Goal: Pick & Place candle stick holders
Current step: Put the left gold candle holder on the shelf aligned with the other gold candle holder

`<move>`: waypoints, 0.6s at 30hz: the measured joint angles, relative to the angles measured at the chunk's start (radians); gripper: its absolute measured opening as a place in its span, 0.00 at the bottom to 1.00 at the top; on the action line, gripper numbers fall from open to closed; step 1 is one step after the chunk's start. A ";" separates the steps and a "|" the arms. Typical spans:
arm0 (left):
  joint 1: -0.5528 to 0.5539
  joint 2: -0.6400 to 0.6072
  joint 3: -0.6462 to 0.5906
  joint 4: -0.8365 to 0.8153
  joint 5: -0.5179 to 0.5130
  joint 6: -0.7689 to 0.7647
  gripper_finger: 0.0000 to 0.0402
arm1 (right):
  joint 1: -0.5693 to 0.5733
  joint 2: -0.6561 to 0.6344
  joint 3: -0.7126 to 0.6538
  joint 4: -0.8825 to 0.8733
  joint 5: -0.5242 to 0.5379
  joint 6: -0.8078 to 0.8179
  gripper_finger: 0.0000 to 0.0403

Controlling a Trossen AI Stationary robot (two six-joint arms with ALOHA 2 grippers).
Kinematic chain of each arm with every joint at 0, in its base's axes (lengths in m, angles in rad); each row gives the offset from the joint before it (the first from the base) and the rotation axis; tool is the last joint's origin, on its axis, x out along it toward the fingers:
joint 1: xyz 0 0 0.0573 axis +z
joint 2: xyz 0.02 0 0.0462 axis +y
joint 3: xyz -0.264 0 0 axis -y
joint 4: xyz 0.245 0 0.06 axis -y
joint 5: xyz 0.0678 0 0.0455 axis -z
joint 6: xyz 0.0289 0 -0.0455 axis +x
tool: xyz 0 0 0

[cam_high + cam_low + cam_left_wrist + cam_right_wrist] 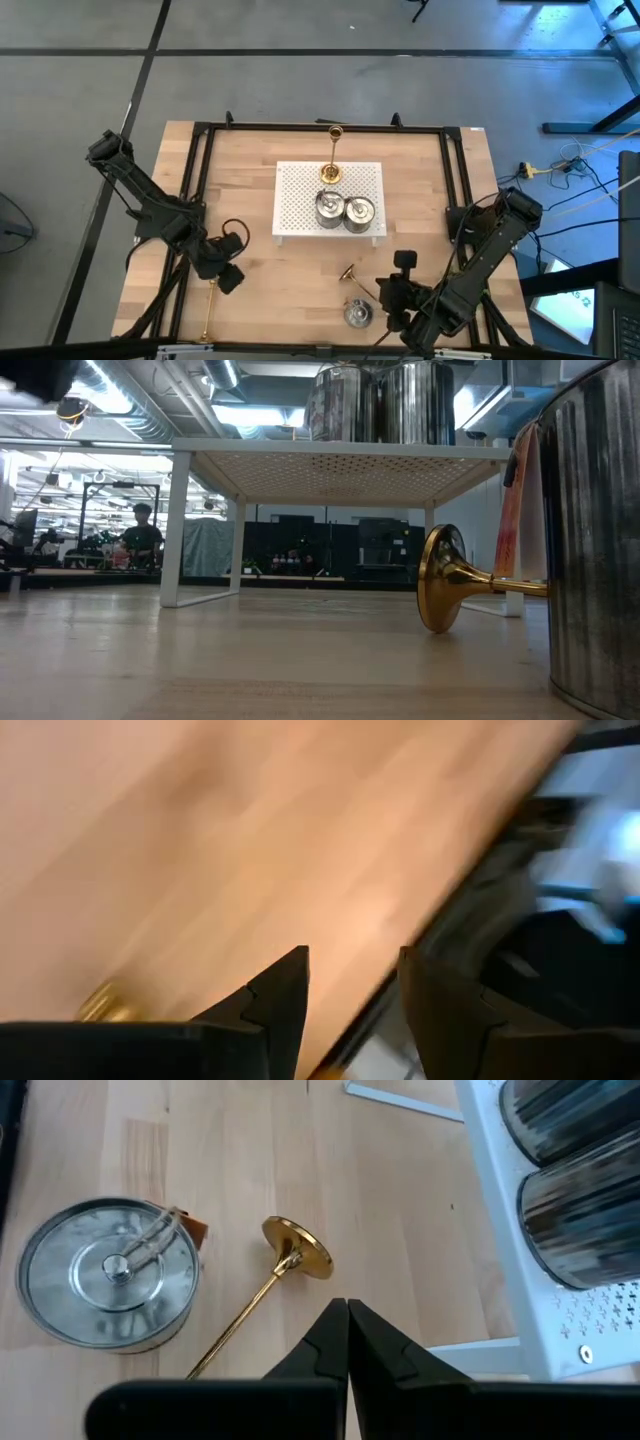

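Standing mid-table, the white perforated rectangular stand [330, 200] carries two squat silver round holders [345, 210] and an upright gold candlestick [331, 160]. Another slim gold candlestick [209, 310] lies near the table's front-left corner, where the left gripper [224, 275] is moving beside it, well above the table, jaws partly open, empty; centring over the stem is advised. The right gripper [347, 1340] is shut, empty.

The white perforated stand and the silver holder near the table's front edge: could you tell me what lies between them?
In the high view, a gold candlestick lies on its side between the white perforated stand and the silver holder; otherwise bare wood.
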 joint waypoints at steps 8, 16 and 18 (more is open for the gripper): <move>-0.048 0.006 0.000 -0.228 0.205 -0.254 0.39 | 0.000 0.000 0.000 -0.021 0.018 0.006 0.01; -0.117 0.151 0.000 -0.071 0.269 -0.345 0.39 | 0.000 0.000 -0.026 -0.025 0.016 0.083 0.01; -0.135 0.211 0.000 -0.007 0.308 -0.357 0.39 | 0.001 0.000 -0.042 -0.020 0.016 0.108 0.01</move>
